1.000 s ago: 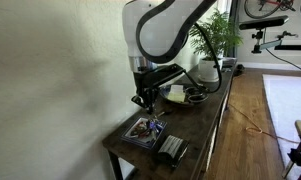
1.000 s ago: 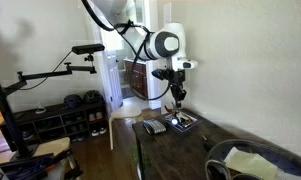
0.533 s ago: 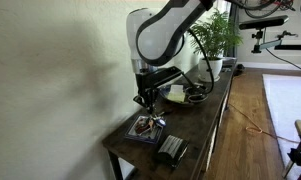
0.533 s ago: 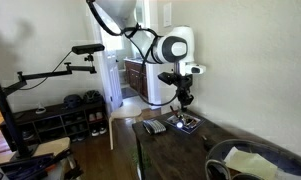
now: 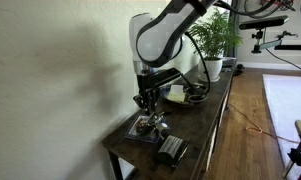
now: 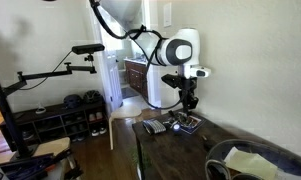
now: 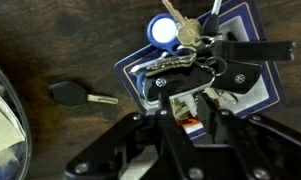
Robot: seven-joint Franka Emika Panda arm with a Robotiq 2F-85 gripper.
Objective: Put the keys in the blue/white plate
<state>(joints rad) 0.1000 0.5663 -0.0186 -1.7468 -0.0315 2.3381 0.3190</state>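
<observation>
**Keys lie in the blue/white plate, open fingers above them**

In the wrist view the fingers point(image 7: 214, 108) stand apart, with a clear gap between the two. They hold nothing and touch nothing. Through the gap one sees the patterned centre of the plate and parts of the key bunch. In both exterior views the fingers hang a little above the plate, pointing down.

The keys point(image 7: 190, 68) lie inside the blue/white plate point(image 7: 252, 18), just beyond the fingertips. It is a loose bunch: silvery blades, some black parts and a round blue tag point(image 7: 163, 30) at the far side of it. The tag reaches over the far edge of the plate. The plate lies flat on the dark wooden surface point(image 7: 50, 40), near its end, as seen in an exterior view point(image 5: 142, 131).

Left of the plate in the wrist view, a single key with a black head point(image 7: 72, 95) lies on the surface, apart from the plate. A black ribbed object point(image 5: 172, 150) lies just beside the plate. Farther along the surface are a large dark bowl with pale yellow paper in it and a green plant point(image 5: 216, 38).
</observation>
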